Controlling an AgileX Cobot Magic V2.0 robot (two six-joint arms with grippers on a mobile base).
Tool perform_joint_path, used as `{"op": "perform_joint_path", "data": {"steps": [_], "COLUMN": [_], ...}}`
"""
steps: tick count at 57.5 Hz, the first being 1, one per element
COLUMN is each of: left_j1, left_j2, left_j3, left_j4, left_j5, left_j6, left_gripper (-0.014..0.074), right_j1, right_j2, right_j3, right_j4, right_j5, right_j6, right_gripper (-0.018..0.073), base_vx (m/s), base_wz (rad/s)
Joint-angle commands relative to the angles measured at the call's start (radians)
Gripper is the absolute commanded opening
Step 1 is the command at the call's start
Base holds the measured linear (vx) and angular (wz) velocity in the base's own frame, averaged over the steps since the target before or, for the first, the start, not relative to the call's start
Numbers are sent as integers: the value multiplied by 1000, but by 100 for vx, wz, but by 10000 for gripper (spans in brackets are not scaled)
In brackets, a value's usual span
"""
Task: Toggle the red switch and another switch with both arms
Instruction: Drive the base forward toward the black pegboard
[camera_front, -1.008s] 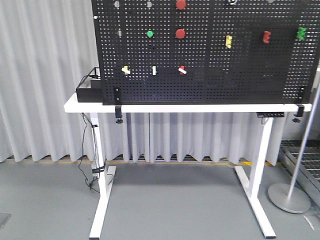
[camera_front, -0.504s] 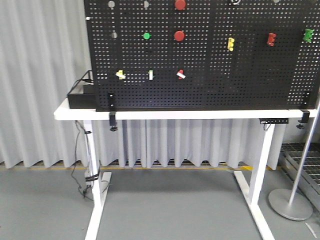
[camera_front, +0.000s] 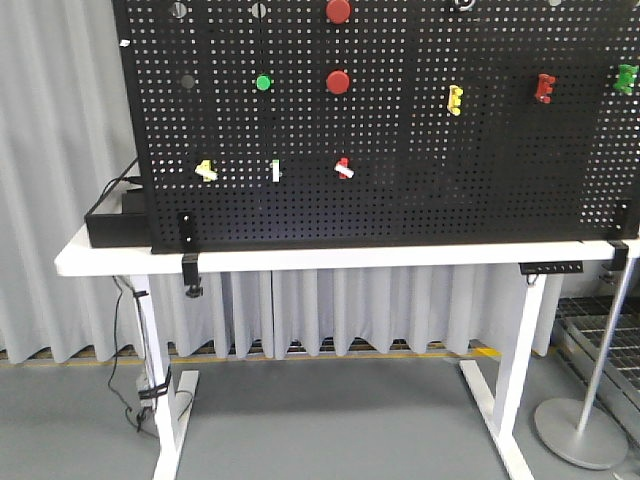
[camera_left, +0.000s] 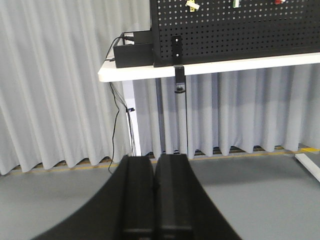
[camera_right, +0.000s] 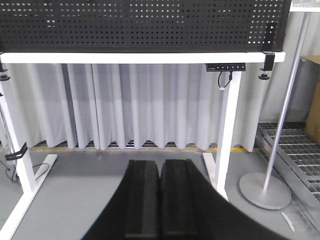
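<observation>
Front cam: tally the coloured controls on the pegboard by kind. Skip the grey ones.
Round push-buttons: 3 (upper red button, lower red button, green button)
Clip-shaped knobs: 3 (yellow knob, red knob, green knob)
Toggle switches: 3 (yellow-base switch, green-base lever, red switch)
Total: 9

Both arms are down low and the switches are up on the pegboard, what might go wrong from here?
The red switch sits beside a green-based lever and below a red push-button, so a tool could hit the wrong control. The left tool and right tool are shut and aimed below the table edge; rising, they might bump it. The yellow-based switch is tiny, so a shut tool may slip off it.
</observation>
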Motion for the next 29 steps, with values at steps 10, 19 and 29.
{"op": "perform_joint_path", "data": {"steps": [10, 19, 29], "left_j1": [2, 2, 2], "left_j2": [-19, -19, -19], "left_j3": [18, 18, 18], "left_j4": [-8, -8, -8], "left_j5": [-76, -76, -76], "left_j6": [-10, -10, -10], "left_gripper": [3, 3, 3], "right_j1": [0, 0, 0], "right_j2": [-10, -10, -10], "right_j3": [5, 5, 5], "right_j4": [-10, -10, -10], "right_j5": [-82, -82, -83], "right_j6": [-7, -7, -7], "right_gripper": [-6, -6, -6], "base_vx": [31, 33, 36], "base_wz": [-1, 0, 2]}}
